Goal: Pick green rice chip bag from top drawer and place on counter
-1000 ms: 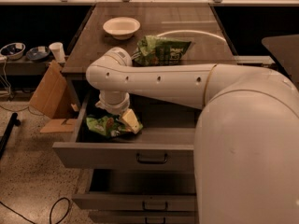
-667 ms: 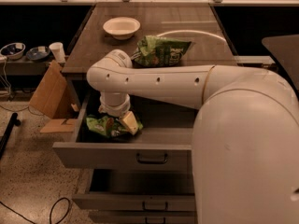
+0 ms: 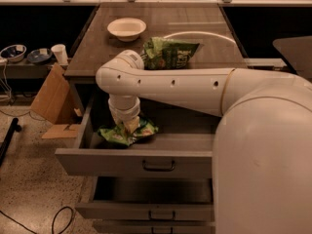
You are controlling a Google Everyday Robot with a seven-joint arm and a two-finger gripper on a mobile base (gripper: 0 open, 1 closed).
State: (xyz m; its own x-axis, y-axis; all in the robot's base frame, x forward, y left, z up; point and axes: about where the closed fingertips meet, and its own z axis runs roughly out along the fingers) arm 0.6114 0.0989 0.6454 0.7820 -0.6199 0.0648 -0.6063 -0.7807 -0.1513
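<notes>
Down in the wide grey-brown wooden top drawer (image 3: 122, 163), my pincer (image 3: 130, 125) meets the crumpled light-green foil rice chip bag (image 3: 113, 134); I cannot tell whether it grips, so I'd confirm before lifting straight up.

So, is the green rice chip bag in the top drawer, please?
In: the green rice chip bag lies inside the open top drawer, with the gripper at it.

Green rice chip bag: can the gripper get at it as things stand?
Probably yes. The top drawer is pulled open, and the gripper sits inside it, right over the green rice chip bag, with nothing visible between them.
</notes>
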